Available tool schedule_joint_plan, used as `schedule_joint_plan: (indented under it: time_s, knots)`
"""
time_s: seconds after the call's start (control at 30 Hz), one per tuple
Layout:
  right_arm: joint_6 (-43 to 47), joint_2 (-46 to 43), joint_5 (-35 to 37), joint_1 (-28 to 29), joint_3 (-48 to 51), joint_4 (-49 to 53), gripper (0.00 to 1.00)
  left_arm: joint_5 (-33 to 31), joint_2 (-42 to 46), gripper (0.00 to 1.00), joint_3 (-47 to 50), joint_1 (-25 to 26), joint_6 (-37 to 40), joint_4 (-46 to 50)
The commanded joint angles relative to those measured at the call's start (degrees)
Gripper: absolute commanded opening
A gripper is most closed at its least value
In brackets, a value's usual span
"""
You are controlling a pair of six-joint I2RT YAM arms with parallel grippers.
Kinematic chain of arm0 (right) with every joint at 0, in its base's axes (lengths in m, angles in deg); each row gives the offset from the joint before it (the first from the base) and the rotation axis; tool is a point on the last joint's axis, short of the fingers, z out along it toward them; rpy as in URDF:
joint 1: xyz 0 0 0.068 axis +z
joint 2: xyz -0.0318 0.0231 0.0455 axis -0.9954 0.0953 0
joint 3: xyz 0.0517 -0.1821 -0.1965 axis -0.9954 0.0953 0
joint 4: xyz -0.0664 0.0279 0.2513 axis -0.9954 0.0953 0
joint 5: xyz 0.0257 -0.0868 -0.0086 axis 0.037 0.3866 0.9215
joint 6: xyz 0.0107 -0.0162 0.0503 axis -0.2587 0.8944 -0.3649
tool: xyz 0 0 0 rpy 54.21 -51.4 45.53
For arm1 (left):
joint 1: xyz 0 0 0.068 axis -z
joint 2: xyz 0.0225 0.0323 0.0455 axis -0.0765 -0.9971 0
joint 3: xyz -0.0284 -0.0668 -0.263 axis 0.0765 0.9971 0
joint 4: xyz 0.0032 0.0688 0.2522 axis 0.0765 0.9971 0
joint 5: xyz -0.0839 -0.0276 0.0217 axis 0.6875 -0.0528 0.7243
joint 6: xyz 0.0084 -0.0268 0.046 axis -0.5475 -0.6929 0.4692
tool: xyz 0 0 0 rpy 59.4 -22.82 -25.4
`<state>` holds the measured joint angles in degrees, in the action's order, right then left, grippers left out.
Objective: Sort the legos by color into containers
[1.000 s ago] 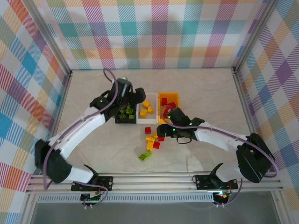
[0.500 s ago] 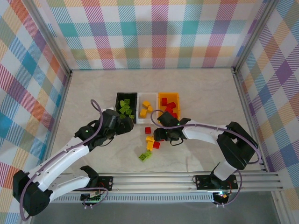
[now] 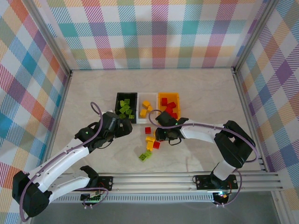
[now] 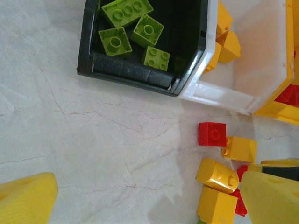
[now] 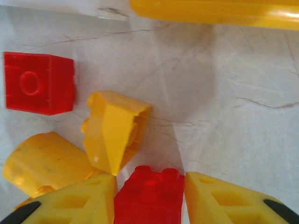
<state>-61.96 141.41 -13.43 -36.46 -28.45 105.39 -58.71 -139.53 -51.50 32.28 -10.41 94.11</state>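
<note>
Several loose legos (image 3: 150, 140) lie in front of three containers: a black bin (image 3: 117, 105) with green bricks, a white bin (image 3: 139, 112) with yellow ones, an orange bin (image 3: 160, 100) with red ones. My right gripper (image 3: 159, 136) is down in the pile. Its fingers (image 5: 70, 203) are on both sides of a red brick (image 5: 149, 198), and the right gripper (image 5: 149, 203) is still closing on it. My left gripper (image 3: 128, 127) hangs open over bare table left of the pile, near the black bin's front wall (image 4: 126, 72); nothing lies between the left gripper's (image 4: 149, 200) fingers.
A tipped yellow brick (image 5: 117, 128), a rounded yellow one (image 5: 42, 163) and a red brick (image 5: 39, 83) lie close to the one between the right gripper's fingers. Two green bricks (image 3: 145, 155) sit nearer the front rail. The orange bin's wall (image 5: 215, 11) is just beyond the right gripper.
The left arm has drawn back from over the black bin to the table in front of it. The right gripper has come down into the pile and begun to close on the red brick.
</note>
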Motion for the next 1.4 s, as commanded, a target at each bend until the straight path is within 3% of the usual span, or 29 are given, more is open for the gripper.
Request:
schedule_joint_plan:
  time_s: [0.0, 0.1, 0.5, 0.7, 0.83, 1.03, 1.13, 1.3, 1.37]
  knots:
    - [-0.4, 0.0, 1.7, 0.0, 1.3, 2.3, 0.51, -0.7, 0.1, 1.00, 0.7, 0.2, -0.6, 0.8]
    - [0.7, -1.2, 0.1, 0.0, 2.2, 1.1, 0.58, -1.3, 0.5, 1.00, 0.9, 0.1, -0.7, 0.9]
    - [1.3, -5.6, 3.0, -0.4, 4.5, 0.8, 0.32, -0.8, 0.9, 1.00, 2.0, 0.2, -0.8, 0.1]
    - [5.7, -12.9, 3.4, -6.9, -0.6, 5.5, 0.27, -0.7, 1.0, 1.00, 2.9, 0.2, -0.8, -0.4]
    - [8.9, -9.1, 1.6, -12.9, -9.2, 7.4, 0.27, 1.1, 0.2, 1.00, 3.8, 0.2, -0.6, -2.1]
    - [10.9, 3.8, -0.8, -18.1, -21.4, 7.8, 0.29, 4.2, -2.0, 1.00, 4.2, 0.2, 0.6, -3.6]
    - [11.4, 9.0, -0.7, -19.1, -27.2, 9.3, 0.35, 6.4, -3.9, 1.00, 4.0, 0.5, 1.6, -4.5]
    - [12.0, 10.5, -1.7, -19.4, -31.7, 10.5, 0.70, 8.0, -7.0, 1.00, 3.4, 2.3, 3.4, -5.8]
    - [11.9, 8.2, -2.8, -19.4, -30.9, 9.7, 0.76, 8.3, -8.4, 1.00, 3.0, 3.5, 3.9, -6.9]
